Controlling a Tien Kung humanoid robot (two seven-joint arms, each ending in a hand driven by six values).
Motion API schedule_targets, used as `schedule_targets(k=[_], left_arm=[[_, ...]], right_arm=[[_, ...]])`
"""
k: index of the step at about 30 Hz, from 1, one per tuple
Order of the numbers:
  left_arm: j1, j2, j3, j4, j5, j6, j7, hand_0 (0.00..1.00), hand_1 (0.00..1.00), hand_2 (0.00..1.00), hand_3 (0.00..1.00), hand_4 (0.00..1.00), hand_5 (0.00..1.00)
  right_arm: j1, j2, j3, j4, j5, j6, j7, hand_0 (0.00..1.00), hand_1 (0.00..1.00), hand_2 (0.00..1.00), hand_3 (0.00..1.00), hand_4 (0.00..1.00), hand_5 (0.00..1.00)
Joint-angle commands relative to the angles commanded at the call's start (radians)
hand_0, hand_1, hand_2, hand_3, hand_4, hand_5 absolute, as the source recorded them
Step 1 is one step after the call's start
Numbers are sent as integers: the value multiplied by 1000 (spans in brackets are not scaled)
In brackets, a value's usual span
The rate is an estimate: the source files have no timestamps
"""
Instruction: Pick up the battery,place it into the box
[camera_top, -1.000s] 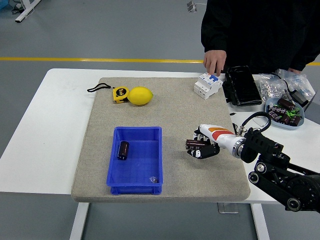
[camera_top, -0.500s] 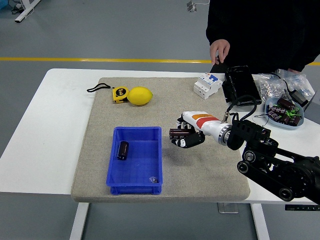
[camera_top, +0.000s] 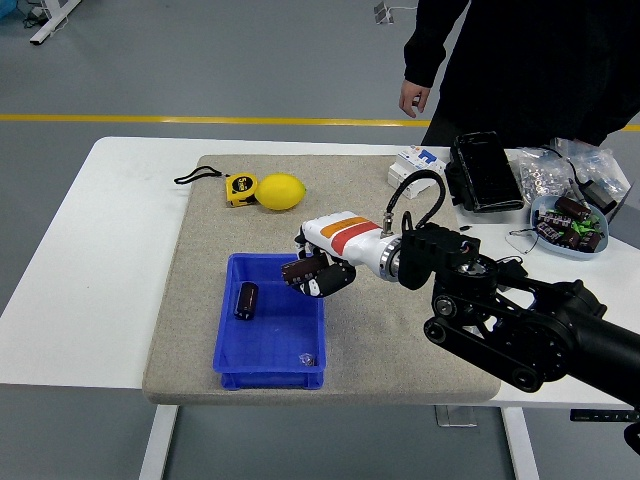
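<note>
Right hand (camera_top: 318, 270) swung left from mat centre, now over right rim of blue box (camera_top: 268, 322), fingers clenched round dark battery (camera_top: 297, 272). Another battery (camera_top: 246, 300) already inside at 9 o'clock. Person's hand (camera_top: 413, 97) pulled back. Drop looks next.

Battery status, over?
Right hand shut on battery, over the box's right rim. Left hand out of view. One battery already inside. Nothing blocking the drop.
</note>
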Motion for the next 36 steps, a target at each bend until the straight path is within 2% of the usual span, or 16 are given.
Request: schedule_targets(k=[1,8,18,24,25,28,30,31,32,34,36], left_arm=[[-1,0,-1,0,1,0,0,754,703,727,624,696,605],[-3,3,-1,0,3,1,0,753,702,727,623,696,605],[-8,5,5,0,-8,4,-2,754,702,728,624,698,605],[-7,5,2,0,-6,4,-2,754,702,727,623,698,605],[-7,5,2,0,-7,4,-2,753,702,728,624,698,605],[-7,4,0,0,-5,4,-1,753,702,728,624,698,605],[-8,4,2,0,-8,4,-1,753,702,728,624,698,605],[-8,4,3,0,-11,4,-2,753,702,727,622,698,605],[-8,3,3,0,-14,5,-2,753,702,727,622,698,605],[-9,3,3,0,-15,6,-3,753,702,727,622,698,605],[-9,2,2,0,-18,7,-4,753,702,727,622,698,605]], right_arm=[[9,6,-5,0,-36,11,-2,6,146,274,368,778,269],[55,36,-34,1,-221,53,-6,11,148,288,386,782,271],[84,30,-38,-13,-311,66,-9,9,147,288,386,788,286],[108,-17,10,14,-328,94,-7,19,161,305,392,797,299],[107,-26,21,22,-321,95,-4,296,442,563,567,998,509],[98,-50,63,51,-286,112,-5,296,442,563,567,998,509],[91,-70,94,76,-237,147,-15,296,442,563,567,998,509],[86,-84,117,91,-199,172,-25,323,459,590,669,998,568],[83,-96,140,103,-166,193,-32,323,459,590,669,998,568],[76,-116,180,120,-124,214,-39,323,459,590,669,998,568],[65,-138,237,133,-88,213,-38,323,459,590,669,998,568]])
